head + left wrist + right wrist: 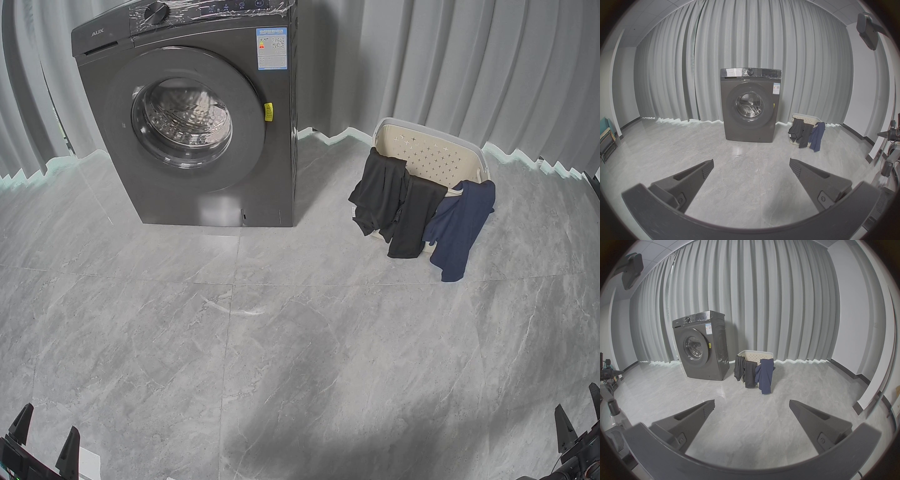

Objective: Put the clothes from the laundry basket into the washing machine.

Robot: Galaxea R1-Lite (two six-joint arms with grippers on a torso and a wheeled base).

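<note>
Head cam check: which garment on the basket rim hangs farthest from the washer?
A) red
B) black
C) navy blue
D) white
C: the navy blue garment drapes over the rim of the laundry basket at the end away from the washing machine, with the black garments hanging between it and the machine.

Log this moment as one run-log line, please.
left gripper open | right gripper open | clothes draped over laundry basket | washing machine to its left

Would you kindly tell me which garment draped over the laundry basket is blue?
The navy garment, hanging farthest from the washing machine; the other two are black.
</note>
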